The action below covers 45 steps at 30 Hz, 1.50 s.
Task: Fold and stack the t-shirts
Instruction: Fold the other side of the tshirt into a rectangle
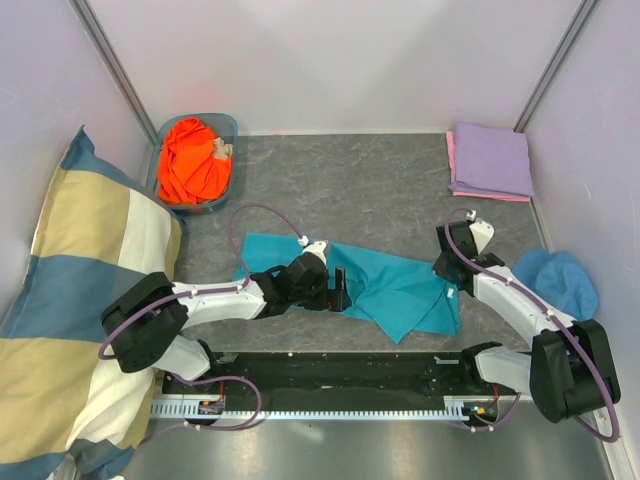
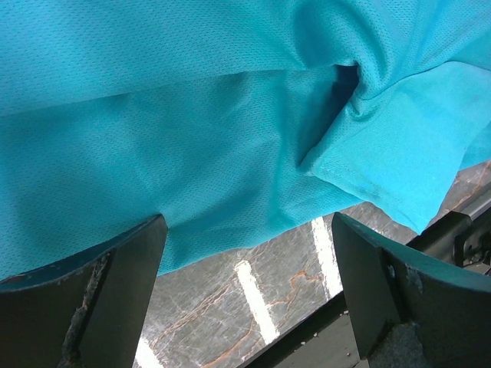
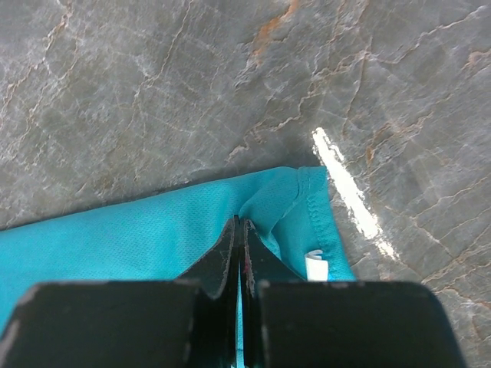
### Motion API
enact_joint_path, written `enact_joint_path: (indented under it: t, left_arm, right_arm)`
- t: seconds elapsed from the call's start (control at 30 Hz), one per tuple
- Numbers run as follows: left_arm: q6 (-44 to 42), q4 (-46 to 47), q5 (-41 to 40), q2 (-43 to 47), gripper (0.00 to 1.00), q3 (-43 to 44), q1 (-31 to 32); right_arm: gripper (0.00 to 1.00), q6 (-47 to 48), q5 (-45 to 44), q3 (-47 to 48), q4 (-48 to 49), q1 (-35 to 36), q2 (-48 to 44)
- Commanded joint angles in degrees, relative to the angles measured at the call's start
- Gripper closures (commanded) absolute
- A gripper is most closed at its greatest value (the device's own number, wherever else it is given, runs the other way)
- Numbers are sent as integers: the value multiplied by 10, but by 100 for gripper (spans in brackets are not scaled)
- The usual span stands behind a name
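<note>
Grey marbled tabletop (image 1: 380, 180) walled in by pale panels, with teal t-shirt (image 1: 400, 285) lying rumpled near the front edge, stretched between the two grippers. Left gripper (image 1: 338, 290) low over the shirt's middle, fingers (image 2: 115, 291) spread wide apart and gripping nothing; from the left wrist, mesh cloth filling the space just ahead of the fingertips, a folded hem ahead toward the right finger, a strip of bare table below the gap. Right gripper (image 3: 239, 230) at the shirt's right-hand corner, pressed together and pinching the stitched hem, a small white tag (image 3: 315, 264) just right of the closed tips, bare marble beyond. Far ahead of the left gripper and off to its left, bright orange t-shirt (image 1: 190, 160) bundled inside a blue basket (image 1: 232, 125). Far ahead of the right gripper, lavender t-shirt (image 1: 492, 158) folded flat on top of a pink t-shirt (image 1: 452, 165), only the pink edge showing. Off to the right of the right gripper, blue bucket hat (image 1: 560, 280) beside the arm; touching it or not, cannot tell. Well left of the left gripper, yellow-blue-white checked pillow (image 1: 90, 260) leaning against the wall
</note>
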<state>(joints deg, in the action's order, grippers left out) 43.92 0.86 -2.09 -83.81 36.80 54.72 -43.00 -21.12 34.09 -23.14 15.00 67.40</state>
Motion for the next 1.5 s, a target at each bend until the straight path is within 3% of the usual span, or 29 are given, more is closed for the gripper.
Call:
enact_joint_path:
  t: [0.0,1.47]
  left_arm:
    - [-12,-65,-34,1,2,-31,-1]
    - [1,-77,-51,16,2,-66,-2]
  right_arm:
    - [100,-10,-28,4,12,-9,-12]
    - [100,57,-42,110,49,-60,136]
